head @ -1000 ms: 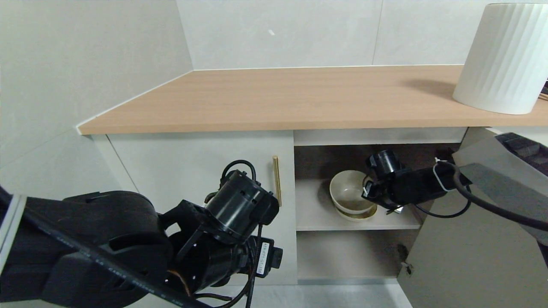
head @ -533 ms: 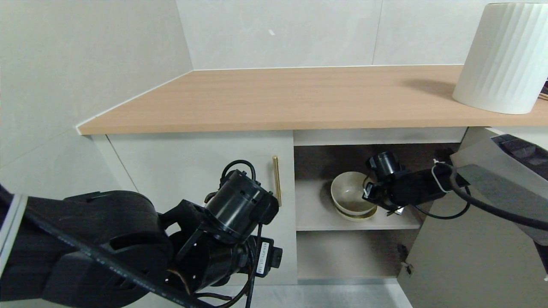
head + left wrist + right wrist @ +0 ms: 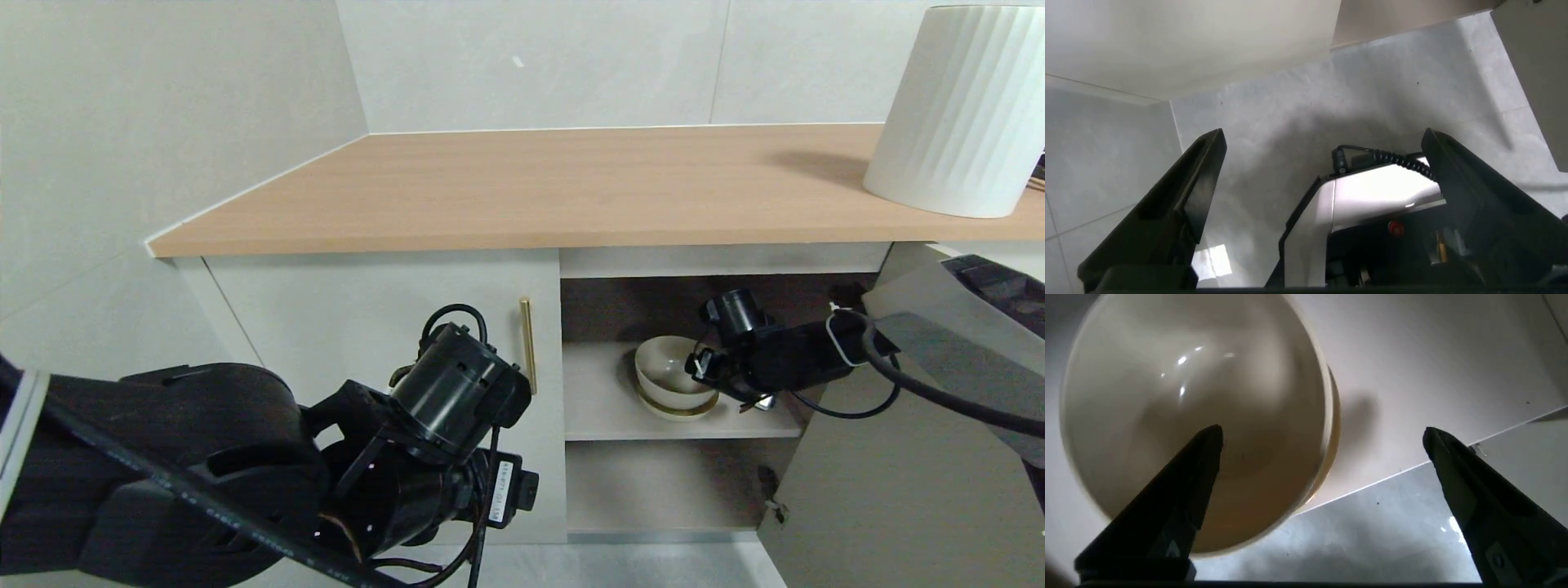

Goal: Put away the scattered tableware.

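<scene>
The left tool (image 3: 1323,163) hung open well short of the bowl (image 3: 665,377), aimed at the floor, apparently idle. The right tool (image 3: 704,366) stood spread just beside the bowl, which sat stacked on a dish (image 3: 678,411) on the cupboard shelf (image 3: 600,408), seemingly stowed.

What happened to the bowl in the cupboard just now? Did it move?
The cream bowl tipped down from its tilt and settled level on the yellow dish on the shelf, with the right gripper open at its rim. The left gripper, the closed cupboard door and the white ribbed container stayed put.
</scene>
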{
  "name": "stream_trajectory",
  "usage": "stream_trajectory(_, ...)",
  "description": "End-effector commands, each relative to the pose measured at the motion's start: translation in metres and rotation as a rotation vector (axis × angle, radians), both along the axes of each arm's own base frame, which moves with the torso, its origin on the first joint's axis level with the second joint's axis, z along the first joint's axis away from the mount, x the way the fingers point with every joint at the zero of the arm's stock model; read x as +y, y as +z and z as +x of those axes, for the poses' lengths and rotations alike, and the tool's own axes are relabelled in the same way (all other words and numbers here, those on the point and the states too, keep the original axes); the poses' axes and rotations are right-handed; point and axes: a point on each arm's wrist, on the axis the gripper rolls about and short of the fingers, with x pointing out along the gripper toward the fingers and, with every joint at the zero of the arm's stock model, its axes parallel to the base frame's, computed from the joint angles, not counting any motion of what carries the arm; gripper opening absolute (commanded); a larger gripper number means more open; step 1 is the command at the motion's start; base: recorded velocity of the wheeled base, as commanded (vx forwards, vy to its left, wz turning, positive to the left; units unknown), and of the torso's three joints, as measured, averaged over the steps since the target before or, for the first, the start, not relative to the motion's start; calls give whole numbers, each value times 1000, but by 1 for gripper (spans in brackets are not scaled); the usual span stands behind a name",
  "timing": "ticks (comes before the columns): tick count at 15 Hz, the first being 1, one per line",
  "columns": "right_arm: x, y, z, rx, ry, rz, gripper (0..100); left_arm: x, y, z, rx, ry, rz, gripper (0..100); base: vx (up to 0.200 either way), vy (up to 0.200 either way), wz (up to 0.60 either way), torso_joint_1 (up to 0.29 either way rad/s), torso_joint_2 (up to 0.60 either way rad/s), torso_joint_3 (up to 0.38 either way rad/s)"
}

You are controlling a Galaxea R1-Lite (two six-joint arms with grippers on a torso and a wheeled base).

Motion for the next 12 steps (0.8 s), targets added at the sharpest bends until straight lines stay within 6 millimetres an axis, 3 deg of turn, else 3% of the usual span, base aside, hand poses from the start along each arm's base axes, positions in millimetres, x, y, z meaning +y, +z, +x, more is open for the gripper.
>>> stream_trajectory(1,-1,11,-6,-12,6,4,100,2,4,0,-11,5,-12,100,0,0,0,0,0,0)
stream_trajectory(6,12,88,-92,136,310,13,100,39,45,0,-113,95,-111,100,0,0,0,0,0,0)
stream_trajectory(7,12,88,-92,136,310,13,100,39,45,0,-113,95,-111,100,0,0,0,0,0,0)
stream_trajectory(8,7,129,-143,108,412,-23,100,61,67,-8,-176,134,-165,100,0,0,0,0,0,0)
stream_trajectory(9,2,143,-170,79,447,-22,100,72,73,-19,-196,136,-183,100,0,0,0,0,0,0)
stream_trajectory(11,-7,155,-197,45,464,-13,100,83,80,-30,-221,119,-195,100,0,0,0,0,0,0)
stream_trajectory(12,-15,162,-224,11,494,0,100,95,82,-41,-230,97,-214,100,0,0,0,0,0,0)
